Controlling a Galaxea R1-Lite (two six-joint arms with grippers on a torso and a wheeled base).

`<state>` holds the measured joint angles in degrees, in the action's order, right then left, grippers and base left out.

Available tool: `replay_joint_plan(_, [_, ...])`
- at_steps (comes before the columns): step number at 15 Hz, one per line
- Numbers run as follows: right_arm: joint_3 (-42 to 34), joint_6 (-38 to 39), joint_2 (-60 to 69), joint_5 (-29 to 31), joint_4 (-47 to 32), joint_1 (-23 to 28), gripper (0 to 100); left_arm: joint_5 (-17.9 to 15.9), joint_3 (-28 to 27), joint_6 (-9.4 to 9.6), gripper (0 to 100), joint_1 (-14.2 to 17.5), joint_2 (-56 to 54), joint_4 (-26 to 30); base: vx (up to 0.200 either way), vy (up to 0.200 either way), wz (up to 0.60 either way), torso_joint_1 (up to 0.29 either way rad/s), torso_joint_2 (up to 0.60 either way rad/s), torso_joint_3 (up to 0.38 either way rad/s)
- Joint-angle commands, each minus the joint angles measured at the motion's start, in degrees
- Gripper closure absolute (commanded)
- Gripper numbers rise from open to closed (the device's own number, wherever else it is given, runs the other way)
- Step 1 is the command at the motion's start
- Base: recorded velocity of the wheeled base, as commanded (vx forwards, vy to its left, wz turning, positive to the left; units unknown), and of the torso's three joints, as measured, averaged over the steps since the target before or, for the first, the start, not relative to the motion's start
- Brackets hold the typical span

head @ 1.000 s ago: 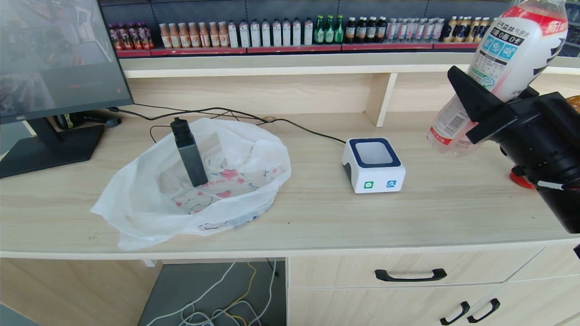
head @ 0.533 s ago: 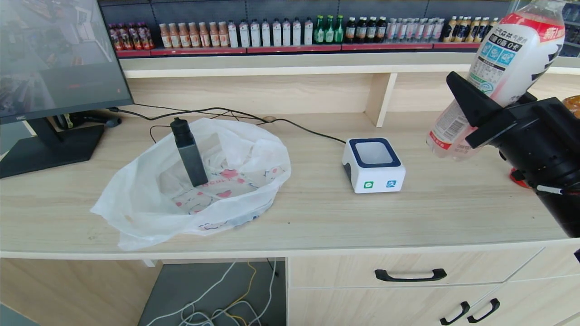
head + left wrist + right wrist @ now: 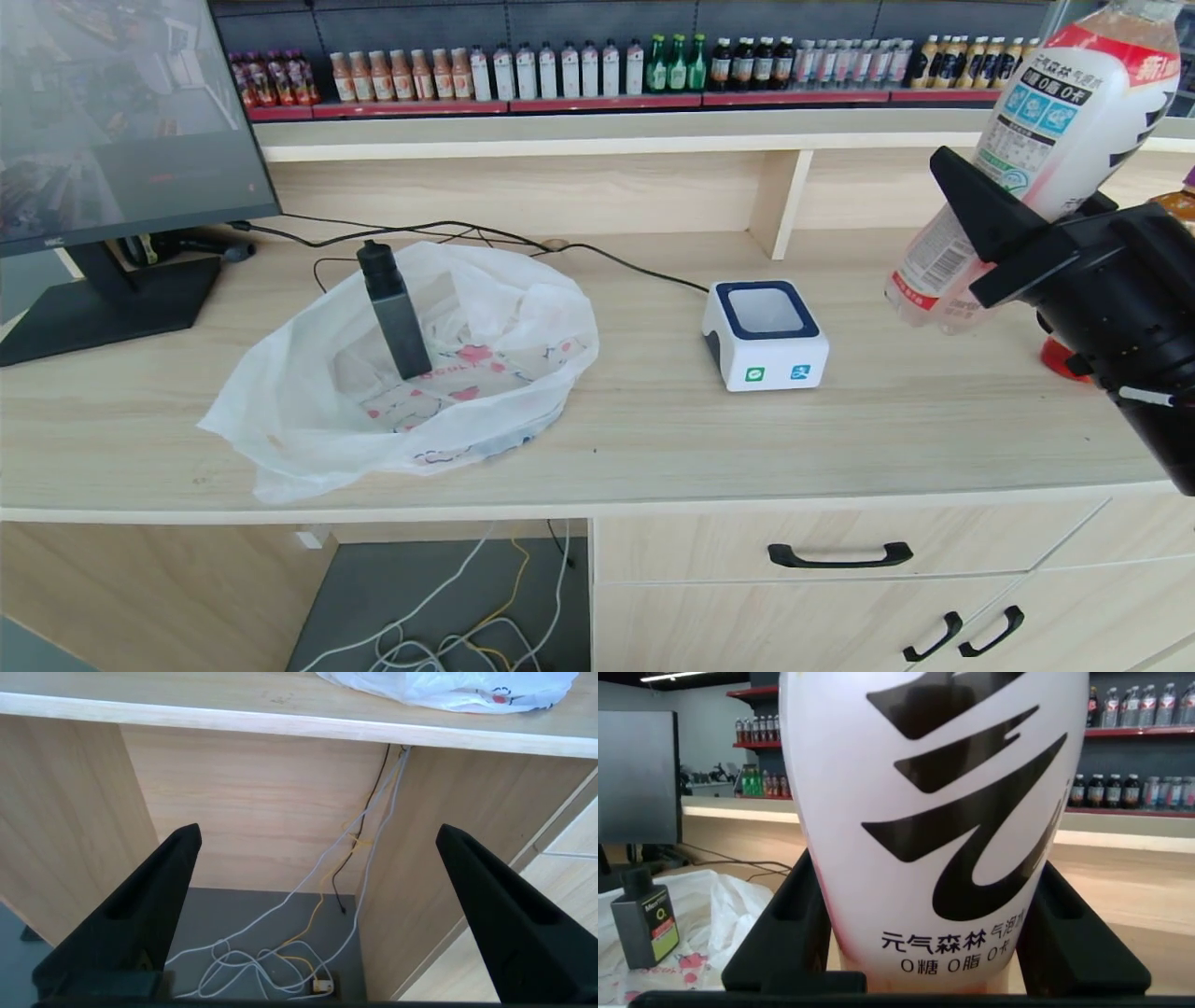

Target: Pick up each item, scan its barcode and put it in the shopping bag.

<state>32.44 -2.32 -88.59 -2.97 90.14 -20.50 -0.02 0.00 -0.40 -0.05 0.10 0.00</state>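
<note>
- Right gripper (image 3: 1022,201): jaws clamped on pale drink bottle (image 3: 1046,131), tilted, raised above counter (image 3: 653,439), far right, well right of scanner (image 3: 766,336).
- Shopping bag (image 3: 308,420): open on counter, left of scanner; dark bottle (image 3: 397,313) upright inside.
- Left gripper (image 3: 318,835): above counter level, jaws wide apart, empty.

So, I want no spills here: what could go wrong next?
The bottle hangs tilted in the right end effector, so it might slip. Its barcode faces sideways, not down at the scanner, so a scan may miss. The dark bottle upright in the shopping bag could get knocked.
</note>
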Motion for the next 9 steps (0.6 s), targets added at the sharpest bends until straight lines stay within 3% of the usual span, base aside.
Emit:
replay_joint_plan(1, [-0.1, 0.1, 0.1, 0.0, -0.1, 0.1, 100, 0.0, 0.0, -0.04, 0, 0.0, 0.0, 0.0, 0.000, 0.200, 0.00, -0.007, 0.00, 0.002])
replay_joint_plan(9, [-0.4, 0.1, 0.0, 0.0, -0.1, 0.4, 100, 0.0, 0.0, -0.13, 0, 0.0, 0.0, 0.0, 0.000, 0.200, 0.00, 0.007, 0.00, 0.002])
